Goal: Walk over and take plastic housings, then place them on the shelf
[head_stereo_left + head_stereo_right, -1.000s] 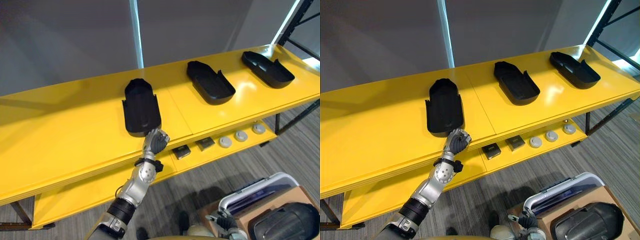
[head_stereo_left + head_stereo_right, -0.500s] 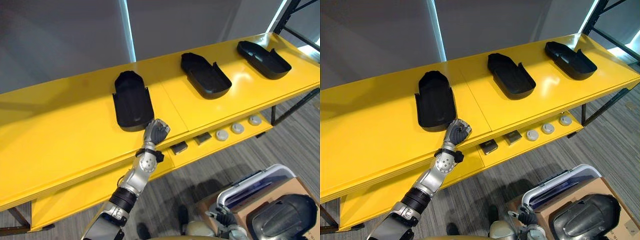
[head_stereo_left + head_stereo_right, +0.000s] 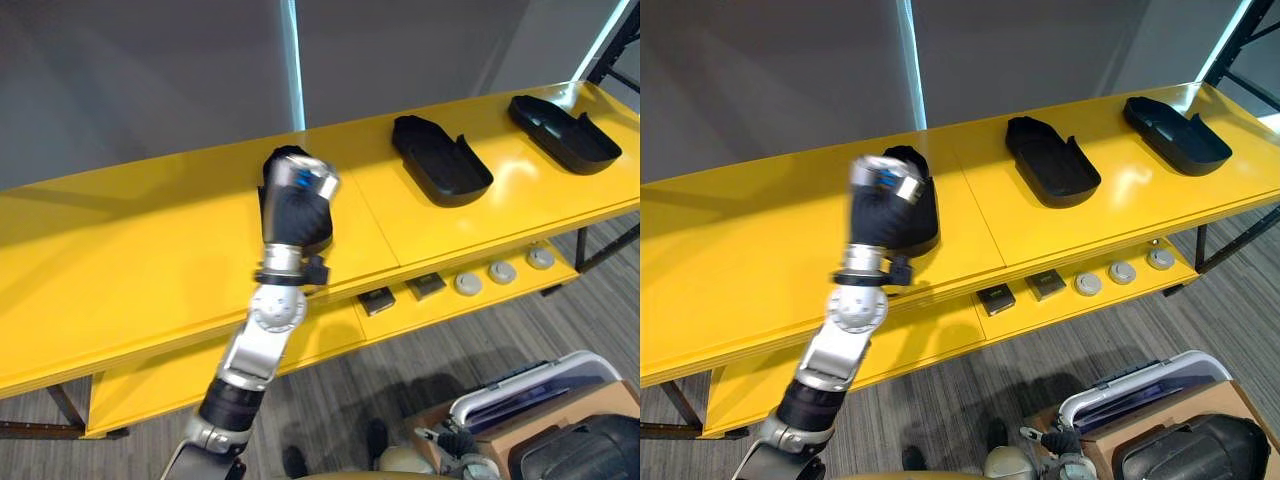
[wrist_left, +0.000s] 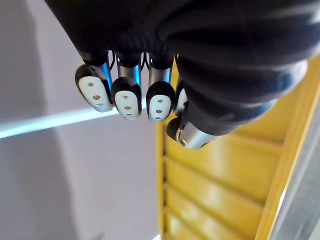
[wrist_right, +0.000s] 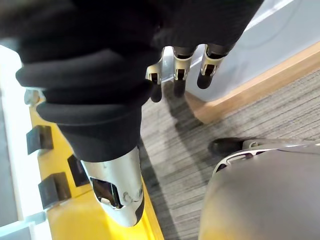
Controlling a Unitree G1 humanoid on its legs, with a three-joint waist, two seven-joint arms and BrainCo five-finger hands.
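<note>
Three black plastic housings lie open side up along the yellow shelf [image 3: 150, 240], spaced well apart so that each has its own spot: the left housing [image 3: 926, 215], the middle housing [image 3: 440, 160] and the right housing [image 3: 563, 133]. The left hand [image 3: 298, 190] is held up in front of the left housing with its fingers [image 4: 125, 97] curled into a fist on nothing, which suggests that this placement is done. The right hand [image 5: 176, 65] hangs low over the floor, open and empty, beside a cardboard box [image 3: 1110, 440] that probably holds the next housing.
</note>
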